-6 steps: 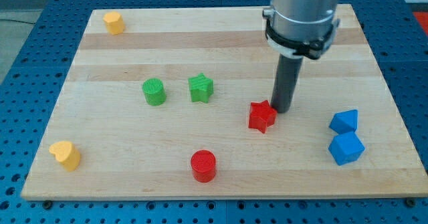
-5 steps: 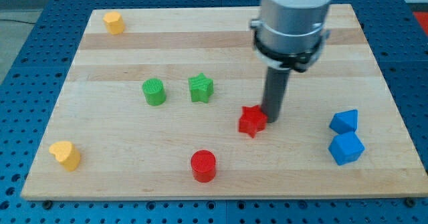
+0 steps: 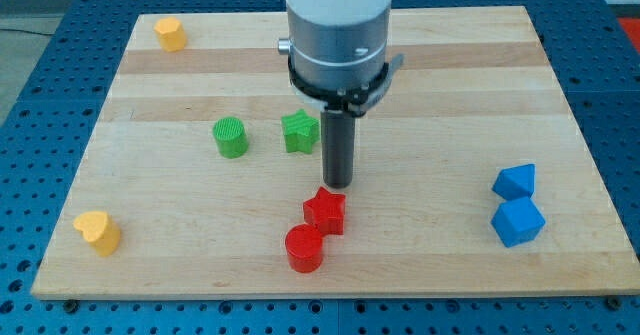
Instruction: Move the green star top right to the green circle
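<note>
The green star (image 3: 299, 132) lies near the board's middle, a short way to the view's right of the green circle (image 3: 231, 137). The two are apart. My tip (image 3: 338, 183) stands below and to the right of the green star, not touching it, and just above the red star (image 3: 325, 212). The red star rests against the red circle (image 3: 304, 248) below it.
A yellow block (image 3: 170, 34) sits at the board's top left and a yellow heart (image 3: 98, 231) at the bottom left. Two blue blocks (image 3: 516, 182) (image 3: 518, 221) stand near the right edge. The wooden board (image 3: 480, 85) rests on a blue perforated table.
My tip has swept to the view's left and slightly down, pushing the red star left and down until it met the red circle. The green star and green circle have not moved.
</note>
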